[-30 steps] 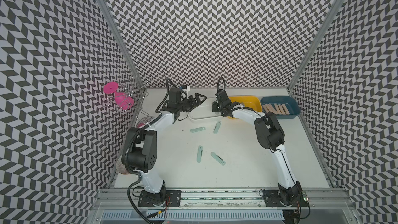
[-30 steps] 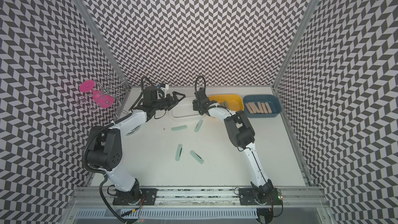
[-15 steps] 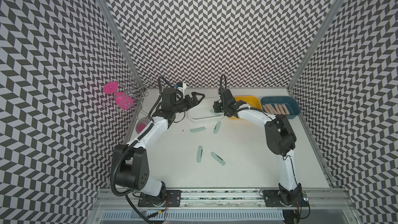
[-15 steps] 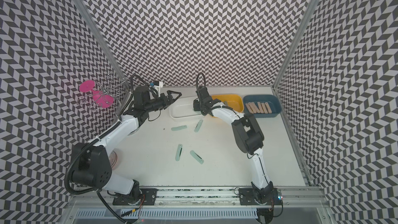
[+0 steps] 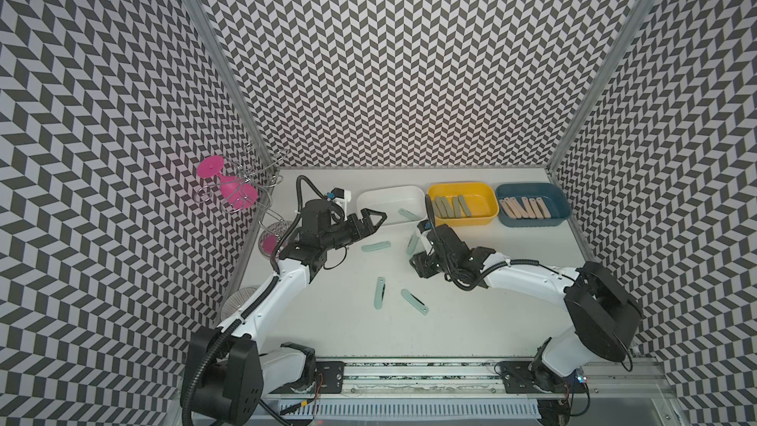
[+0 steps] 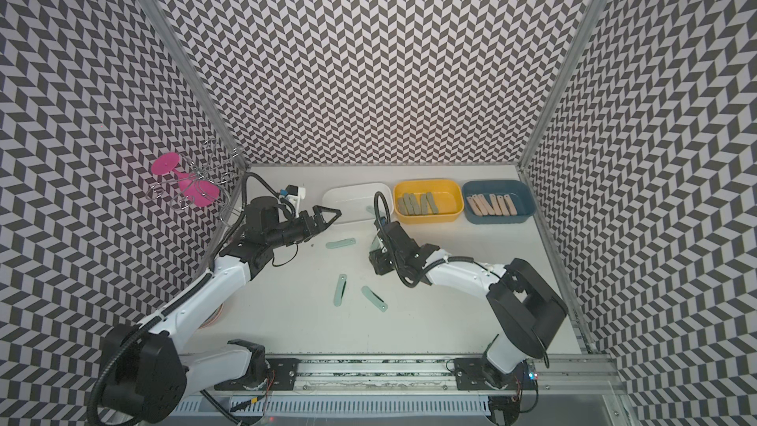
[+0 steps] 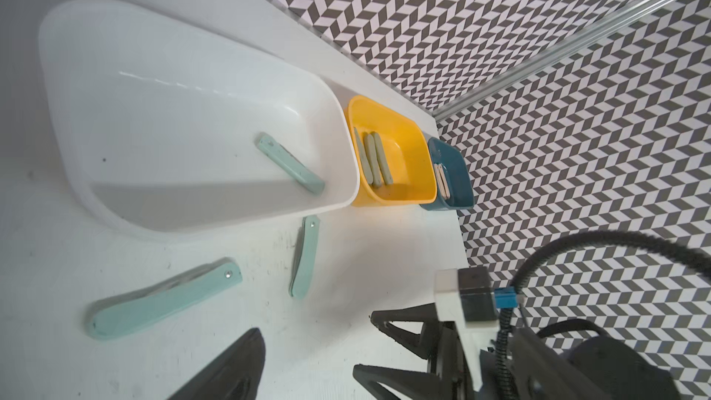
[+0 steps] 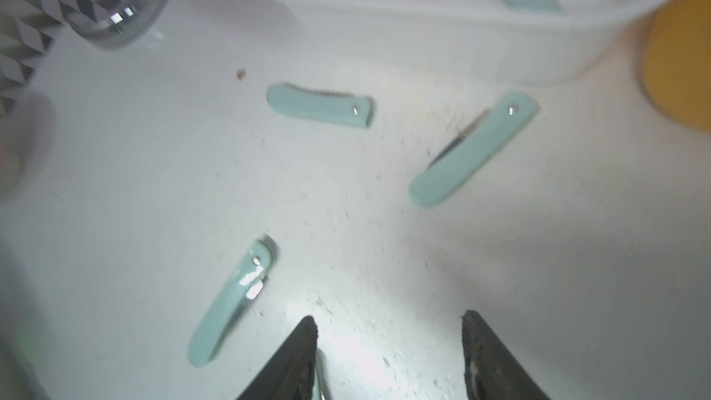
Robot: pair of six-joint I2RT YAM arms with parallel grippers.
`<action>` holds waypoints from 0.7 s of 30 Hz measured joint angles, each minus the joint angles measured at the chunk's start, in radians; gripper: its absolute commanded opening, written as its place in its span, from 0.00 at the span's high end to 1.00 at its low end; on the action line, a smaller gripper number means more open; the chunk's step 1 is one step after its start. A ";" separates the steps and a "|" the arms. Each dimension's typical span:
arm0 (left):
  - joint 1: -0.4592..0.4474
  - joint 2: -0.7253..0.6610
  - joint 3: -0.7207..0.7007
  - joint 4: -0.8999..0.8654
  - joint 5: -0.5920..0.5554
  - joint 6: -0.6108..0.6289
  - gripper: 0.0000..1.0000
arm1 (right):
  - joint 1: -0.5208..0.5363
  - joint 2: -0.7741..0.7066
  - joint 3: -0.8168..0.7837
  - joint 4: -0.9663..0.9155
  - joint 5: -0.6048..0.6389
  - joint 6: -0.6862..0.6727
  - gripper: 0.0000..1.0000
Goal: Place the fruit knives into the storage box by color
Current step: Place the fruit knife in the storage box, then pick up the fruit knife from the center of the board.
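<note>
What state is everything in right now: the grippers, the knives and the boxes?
Left gripper: open, empty.
Right gripper: open, empty.
White box: holds one mint knife.
Yellow box: holds a row of grey-green knives.
Blue box: holds a row of peach knives.
Four mint knives: folded, loose on the table.

By the far left corner of the desk (image 5: 471, 333) stands a wire rack (image 5: 266, 184), and a pink goblet (image 5: 229, 190) hangs from it, foot upward. A round glass with pink showing in it (image 5: 268, 244) sits at the rack's foot. A ribbed clear glass (image 5: 241, 301) is nearer the front along the left edge, and chevron walls (image 5: 409, 55) enclose three sides.
</note>
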 measured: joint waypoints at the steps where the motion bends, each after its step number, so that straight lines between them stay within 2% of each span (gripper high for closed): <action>1: -0.010 -0.021 -0.021 -0.002 -0.003 -0.002 0.00 | 0.021 -0.007 -0.031 0.000 0.007 0.000 0.38; 9: -0.068 -0.090 -0.112 -0.011 -0.030 -0.034 0.00 | 0.167 -0.031 -0.151 0.016 0.047 0.009 0.36; 17: -0.073 -0.091 -0.112 -0.010 -0.044 -0.045 0.00 | 0.230 0.006 -0.152 0.037 0.099 0.019 0.39; 21: -0.073 -0.091 -0.113 -0.009 -0.048 -0.046 0.00 | 0.266 0.049 -0.127 0.041 0.153 0.016 0.43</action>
